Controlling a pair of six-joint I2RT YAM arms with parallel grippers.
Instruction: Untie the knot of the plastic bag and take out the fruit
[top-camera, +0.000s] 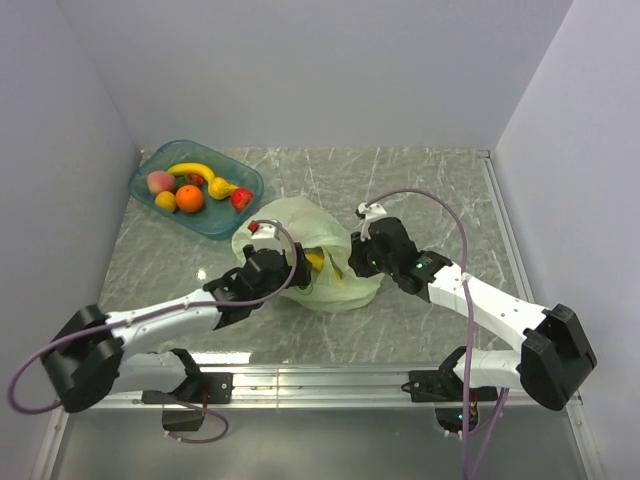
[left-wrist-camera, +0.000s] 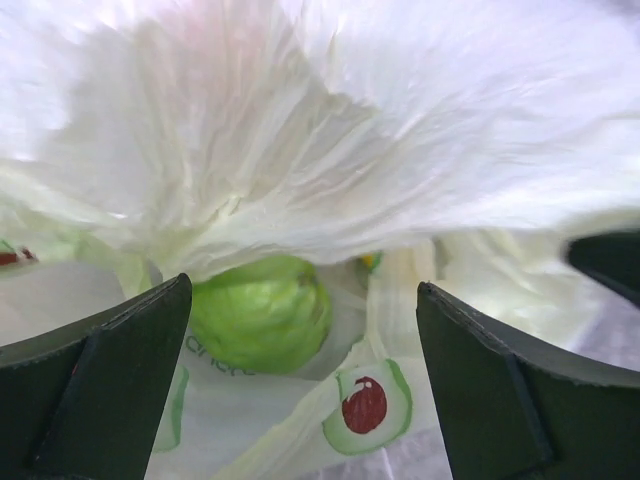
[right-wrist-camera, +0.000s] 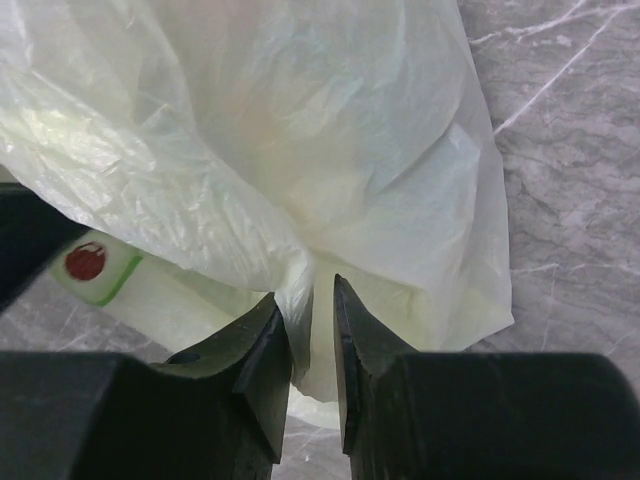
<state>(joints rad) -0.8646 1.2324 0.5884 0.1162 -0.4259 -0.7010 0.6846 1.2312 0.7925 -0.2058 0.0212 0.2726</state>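
The pale green plastic bag (top-camera: 300, 232) lies at the table's middle with its mouth open; no knot shows in any view. A yellow fruit (top-camera: 317, 262) shows inside the mouth. My left gripper (top-camera: 290, 268) is at the bag's near-left side. In the left wrist view it (left-wrist-camera: 305, 335) is open, with a green round fruit (left-wrist-camera: 258, 310) inside the bag (left-wrist-camera: 330, 150) just beyond its left finger. My right gripper (top-camera: 352, 262) is at the bag's right side. In the right wrist view it (right-wrist-camera: 312, 300) is shut on a fold of the bag (right-wrist-camera: 300, 130).
A blue translucent tray (top-camera: 146, 166) at the back left holds a banana (top-camera: 192, 169), an orange (top-camera: 189, 198), a peach and other fruit. Grey walls stand left, right and behind. The marble table (top-camera: 440, 200) lies around the bag.
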